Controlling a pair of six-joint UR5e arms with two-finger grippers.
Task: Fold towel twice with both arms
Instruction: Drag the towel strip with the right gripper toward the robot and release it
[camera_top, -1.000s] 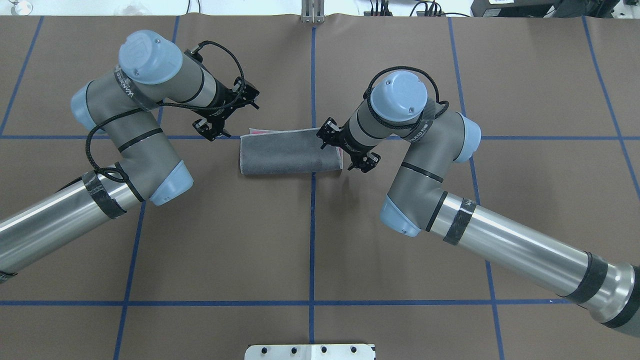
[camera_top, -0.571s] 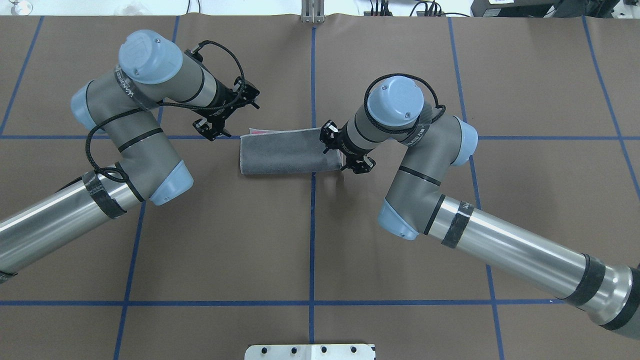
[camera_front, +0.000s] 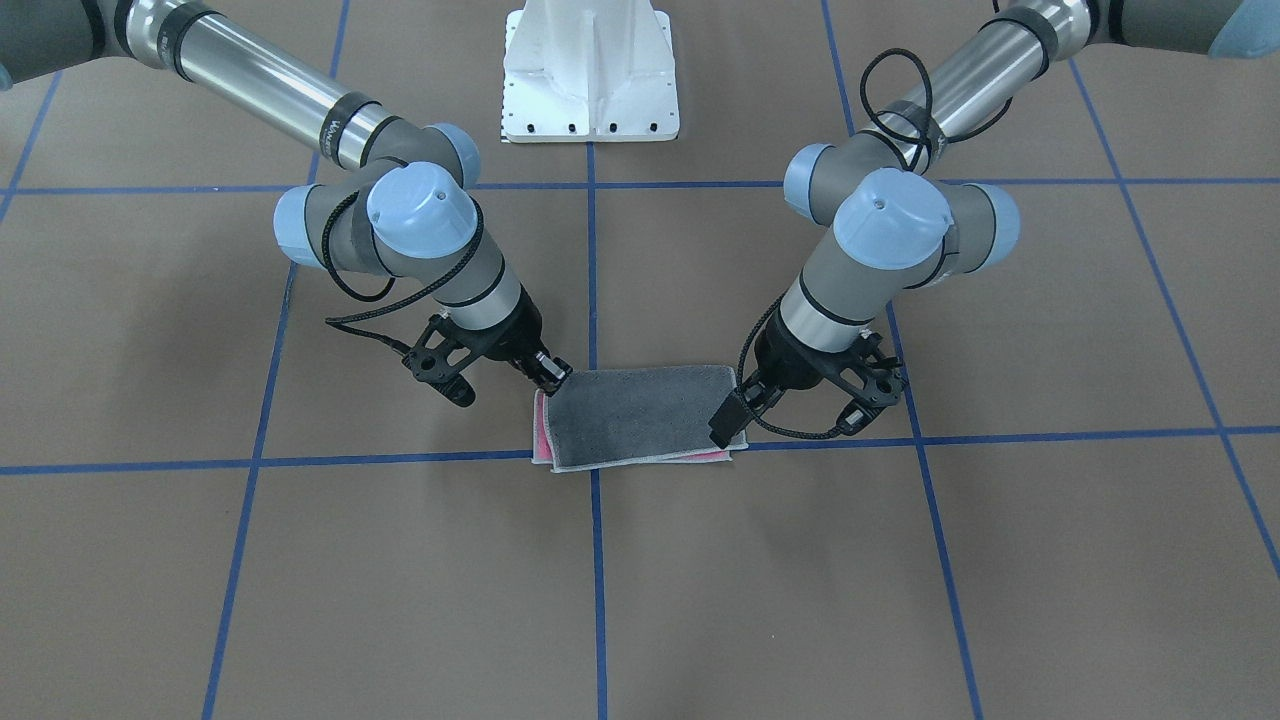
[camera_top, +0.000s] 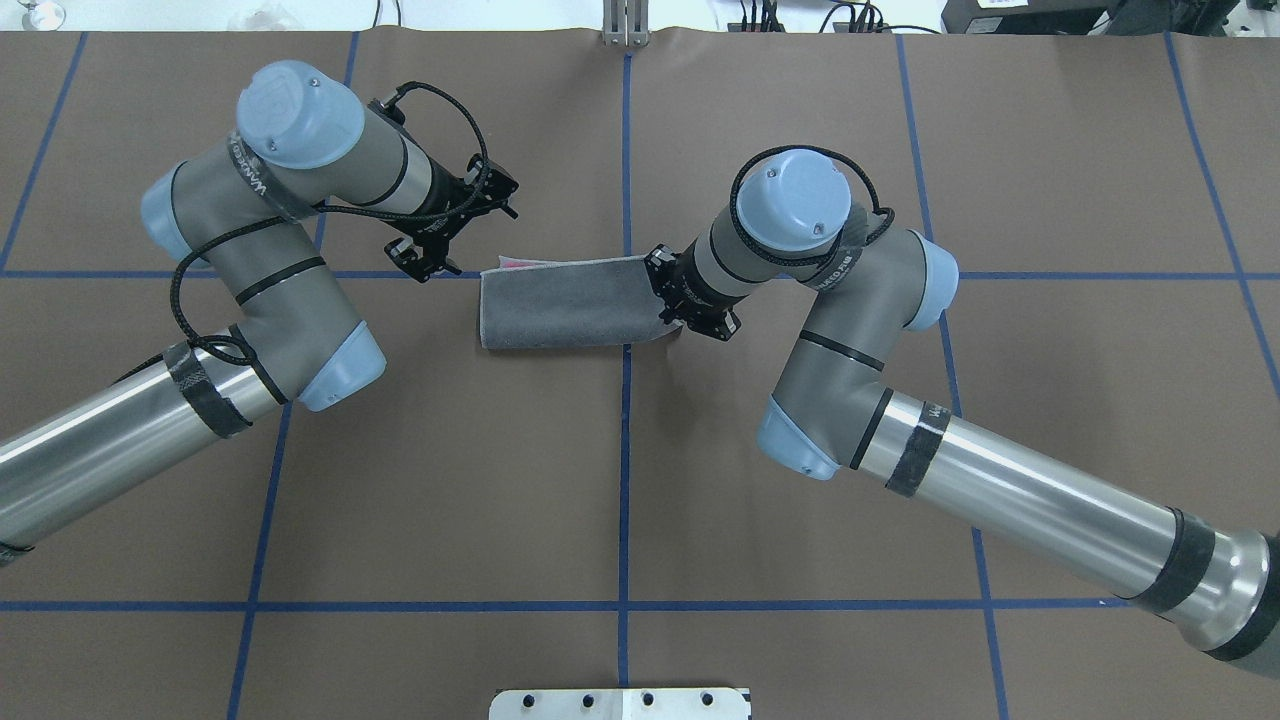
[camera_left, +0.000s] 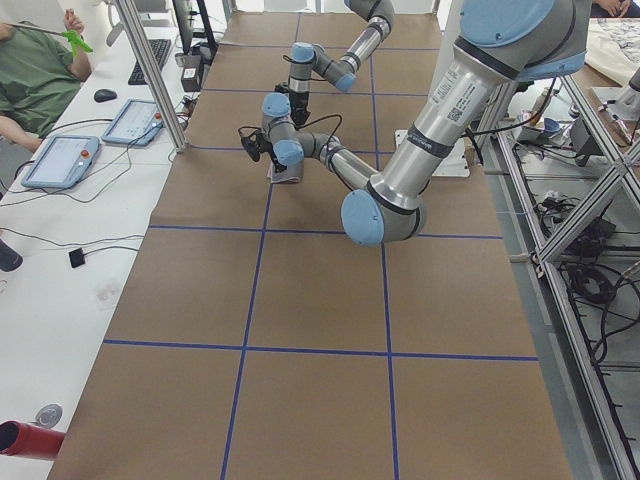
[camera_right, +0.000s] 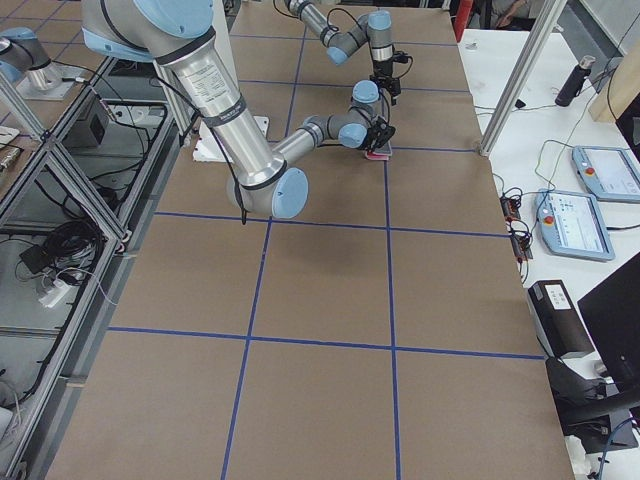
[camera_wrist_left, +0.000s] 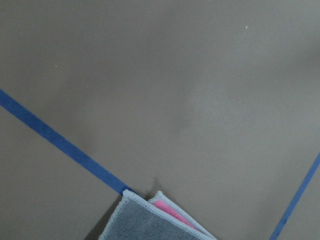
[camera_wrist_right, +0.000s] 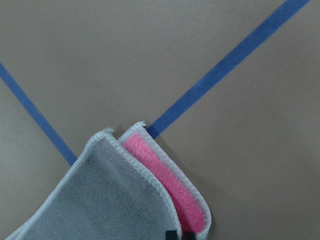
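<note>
Two layers so far: towel (camera_front: 640, 412) lies grey-up at tape cross (camera_top: 626, 274). Right gripper (camera_wrist_right: 180, 235) looks pinched on its short-end corner; left gripper (camera_front: 728, 420) hovers at opposite end, grip unclear to me. I'd lift low, carry across, align stitched borders.

Grey-over-pink towel (camera_front: 640, 415), pale border, on brown table (camera_front: 300, 580) with blue grid lines (camera_front: 599, 580).

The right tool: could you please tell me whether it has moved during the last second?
Yes. In the overhead view the right tool has shifted only very slightly, its jaws closing at the towel's right end.
</note>
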